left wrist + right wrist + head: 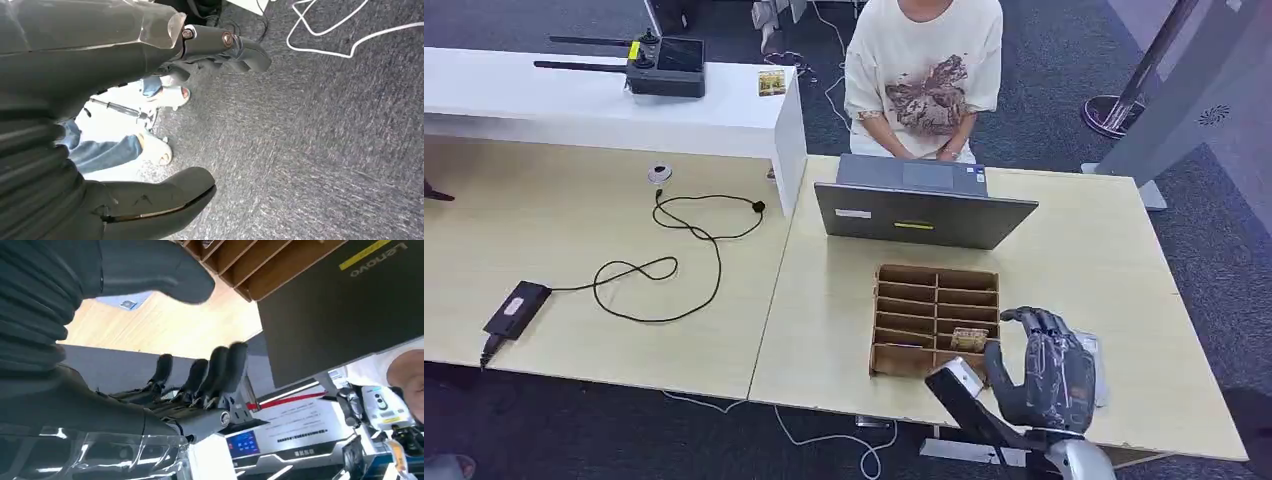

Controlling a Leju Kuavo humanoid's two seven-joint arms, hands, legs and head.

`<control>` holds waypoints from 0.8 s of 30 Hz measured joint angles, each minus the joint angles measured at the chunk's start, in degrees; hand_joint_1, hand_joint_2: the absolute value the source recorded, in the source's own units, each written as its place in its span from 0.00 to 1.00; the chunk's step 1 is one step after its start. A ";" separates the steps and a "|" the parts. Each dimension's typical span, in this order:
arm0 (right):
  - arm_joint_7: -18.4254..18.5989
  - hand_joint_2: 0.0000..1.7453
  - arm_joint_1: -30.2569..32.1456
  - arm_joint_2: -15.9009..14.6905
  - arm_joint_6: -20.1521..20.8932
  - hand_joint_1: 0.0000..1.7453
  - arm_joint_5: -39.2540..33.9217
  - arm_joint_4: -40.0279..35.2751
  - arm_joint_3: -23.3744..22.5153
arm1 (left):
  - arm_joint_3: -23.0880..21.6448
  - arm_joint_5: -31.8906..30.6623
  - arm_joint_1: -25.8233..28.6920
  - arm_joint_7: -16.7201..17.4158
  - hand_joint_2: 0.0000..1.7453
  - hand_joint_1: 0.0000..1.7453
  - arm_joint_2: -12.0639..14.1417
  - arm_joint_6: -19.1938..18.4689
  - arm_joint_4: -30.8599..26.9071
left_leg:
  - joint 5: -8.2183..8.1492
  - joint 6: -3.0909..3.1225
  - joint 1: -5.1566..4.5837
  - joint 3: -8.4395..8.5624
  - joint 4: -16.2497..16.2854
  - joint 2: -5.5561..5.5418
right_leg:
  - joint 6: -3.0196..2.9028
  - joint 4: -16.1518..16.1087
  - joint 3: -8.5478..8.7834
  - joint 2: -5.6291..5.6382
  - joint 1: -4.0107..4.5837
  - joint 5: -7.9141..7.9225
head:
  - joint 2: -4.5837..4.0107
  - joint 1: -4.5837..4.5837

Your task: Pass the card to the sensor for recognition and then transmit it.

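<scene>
Head view: right hand (1052, 375) spread, empty | organizer (936, 320) beside | laptop (921, 205) behind

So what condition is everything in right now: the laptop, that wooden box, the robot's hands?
Laptop: lid open, screen facing the seated person.
Wooden divided box: open-topped, a small item in one compartment nearest the right hand.
Right hand: raised above the table, fingers apart, holding nothing.
Left hand: hanging over the carpet, holding nothing.
Black power adapter: cable attached, lying loosely coiled.
</scene>
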 joint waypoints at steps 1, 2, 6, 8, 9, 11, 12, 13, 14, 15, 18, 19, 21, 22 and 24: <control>-0.06 1.00 -0.32 0.04 0.22 0.40 0.00 0.29 0.11 | 0.00 0.00 -0.02 0.07 1.00 0.00 0.00 -0.22 0.00 | 0.00 0.00 0.00 0.00 0.00 0.00 | 0.00 0.00 0.00 0.00 0.00 0.00 | 0.00 0.00; -0.15 1.00 -0.66 0.18 0.51 0.35 0.00 0.57 0.20 | 0.00 0.00 -0.06 0.11 1.00 0.00 -0.02 -0.48 0.00 | 0.00 0.00 0.00 0.00 0.00 0.00 | 0.00 0.00 0.00 0.00 0.00 0.00 | 0.00 0.00; -1.13 1.00 -2.29 0.61 1.05 0.38 0.00 2.60 0.81 | 0.00 0.00 -0.30 0.37 1.00 0.00 -0.07 -0.87 0.00 | 0.00 0.00 0.00 0.00 0.00 0.00 | 0.00 0.00 0.00 0.00 0.00 0.00 | 0.00 0.00; -1.53 1.00 -3.30 0.94 1.03 0.41 0.00 4.01 1.12 | 0.00 0.00 -0.49 0.70 1.00 0.00 -0.13 -1.05 0.00 | 0.01 0.00 0.00 0.00 0.00 0.00 | 0.00 0.00 0.00 0.00 0.00 0.00 | -0.02 0.00; -1.82 1.00 -3.73 1.05 1.03 0.43 0.00 4.60 1.25 | 0.00 0.00 -0.56 0.72 1.00 0.00 -0.15 -1.16 0.00 | 0.01 -0.01 0.00 0.01 0.00 0.00 | 0.00 0.00 0.00 0.00 0.00 0.01 | 0.00 0.00; -2.23 1.00 -4.67 1.44 0.96 0.44 -0.02 5.86 1.55 | 0.00 0.00 -0.61 0.85 1.00 0.00 -0.15 -1.29 0.00 | 0.02 -0.01 0.00 0.01 0.00 0.00 | -0.01 0.01 0.00 0.01 0.00 0.01 | -0.02 0.00; -2.54 1.00 -5.17 1.68 0.96 0.44 -0.02 6.56 1.64 | 0.00 0.00 -0.64 0.87 1.00 0.00 -0.17 -1.40 0.00 | 0.02 -0.01 0.00 0.01 0.00 0.01 | -0.01 0.01 0.00 0.02 0.00 0.01 | -0.02 -0.02; -2.67 1.00 -5.64 1.86 0.96 0.42 -0.09 7.29 1.71 | 0.00 0.00 -0.68 0.96 1.00 0.00 -0.22 -1.51 0.00 | 0.02 -0.01 0.00 0.01 0.00 0.00 | -0.01 0.01 0.00 0.01 0.00 0.01 | 0.00 0.00; -2.89 1.00 -6.08 2.08 0.92 0.42 -0.15 8.03 1.84 | 0.00 0.00 -0.71 1.11 1.00 0.00 -0.31 -1.57 0.00 | 0.02 -0.01 0.00 0.01 0.00 -0.01 | -0.01 0.01 0.00 0.00 0.00 0.01 | -0.02 0.00; -3.08 1.00 -6.49 2.27 0.85 0.41 -0.19 8.68 1.90 | 0.00 0.00 -0.71 1.20 1.00 0.00 -0.35 -1.60 0.00 | 0.02 -0.01 0.00 0.01 0.00 -0.01 | -0.01 0.01 0.00 0.00 0.00 0.01 | -0.02 0.00; -3.24 1.00 -7.56 2.78 0.70 0.43 -0.28 10.58 1.95 | 0.00 0.02 -0.75 1.22 1.00 0.00 -0.48 -1.70 0.00 | 0.02 -0.01 0.00 0.00 0.00 0.00 | -0.01 0.01 0.00 0.01 0.00 0.01 | -0.02 0.00; -3.26 1.00 -7.79 2.89 0.64 0.44 -0.31 11.02 1.97 | 0.00 0.02 -0.76 1.22 1.00 0.00 -0.48 -1.73 0.00 | 0.02 -0.01 0.00 0.00 0.00 0.00 | -0.01 0.01 0.00 0.00 0.00 0.01 | 0.00 0.00; -3.28 1.00 -7.99 2.93 0.59 0.44 -0.33 11.39 1.97 | 0.00 0.02 -0.76 1.22 1.00 0.00 -0.48 -1.75 0.00 | 0.02 -0.01 0.00 0.00 0.00 0.00 | -0.01 0.01 0.00 0.00 0.00 0.01 | -0.02 0.00; -3.28 1.00 -7.99 2.93 0.59 0.44 -0.33 11.39 1.97 | 0.00 0.02 -0.76 1.22 1.00 0.00 -0.48 -1.75 0.00 | 0.02 -0.01 0.00 0.00 0.00 0.00 | -0.01 0.01 0.00 0.00 0.00 0.01 | -0.02 0.00; -3.28 1.00 -7.99 2.93 0.59 0.44 -0.33 11.39 1.97 | 0.00 0.02 -0.76 1.22 1.00 0.00 -0.48 -1.75 0.00 | 0.02 -0.01 0.00 0.00 0.00 0.00 | -0.01 0.01 0.00 0.00 0.00 0.01 | -0.02 0.00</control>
